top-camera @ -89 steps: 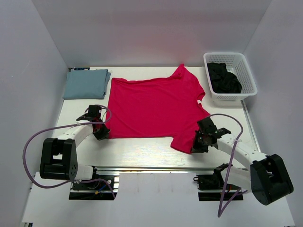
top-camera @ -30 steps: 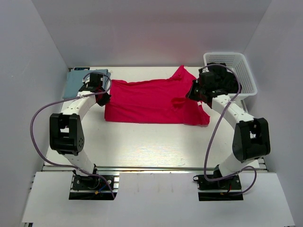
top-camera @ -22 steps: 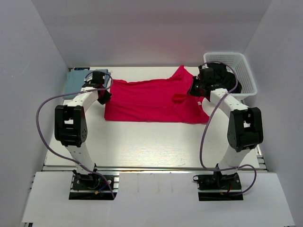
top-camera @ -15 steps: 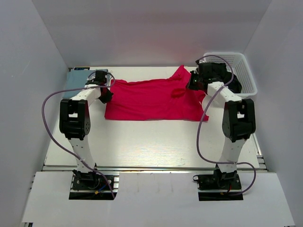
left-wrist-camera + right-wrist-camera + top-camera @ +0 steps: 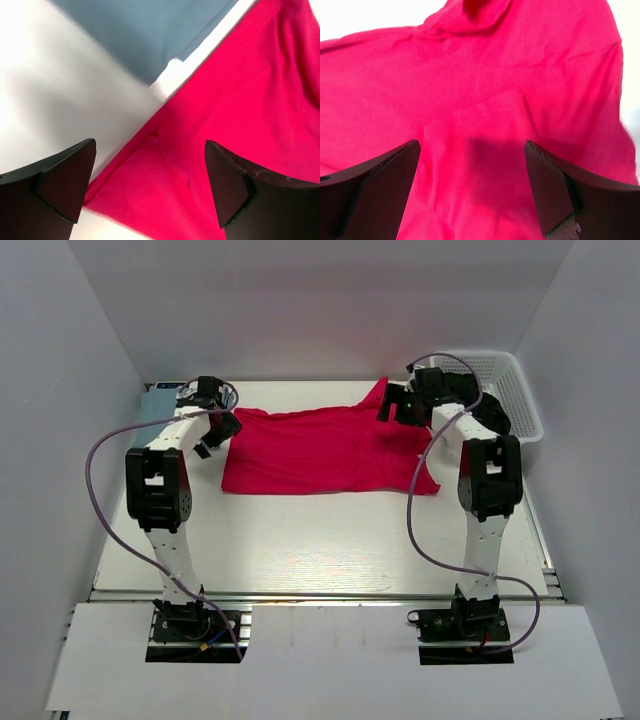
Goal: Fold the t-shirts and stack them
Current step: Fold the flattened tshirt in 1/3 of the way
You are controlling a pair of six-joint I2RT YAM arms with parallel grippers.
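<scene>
Lying at the far left corner of the table (image 5: 300, 540), the pale blue-grey t-shirt (image 5: 152, 415), one of two shirts out here, is mostly hidden from above by the left arm (image 5: 155, 490). Only a narrow strip of it shows there. The wrist view catches a single flat corner, cut off by the frame. It looks smooth and neat, though I can't see how many layers it has.

Just beside that corner, with a sliver of bare table between, the crimson t-shirt (image 5: 320, 450) begins. The left claw (image 5: 149, 147) hangs over this left edge, its two dark fingers spread wide with nothing held between them. Whether the tips touch the cloth I can't tell.

The crimson t-shirt lies across the far middle of the table as a wide band, straight along its near edge. A sleeve pokes toward the back wall at the right, and a loose corner droops toward me at the near right. At its left end a lower layer peeks out beneath the top one, so it seems doubled over. Soft ripples run through the cloth.

The right claw (image 5: 472, 147), the second of the two, hovers over the shirt's right part near the sleeve. Its jaws are likewise apart and empty, and it throws a shadow on the red. The right arm (image 5: 485, 480) covers part of the single white lattice basket (image 5: 528, 400) at the far right, and I can make out black cloth inside it.
</scene>
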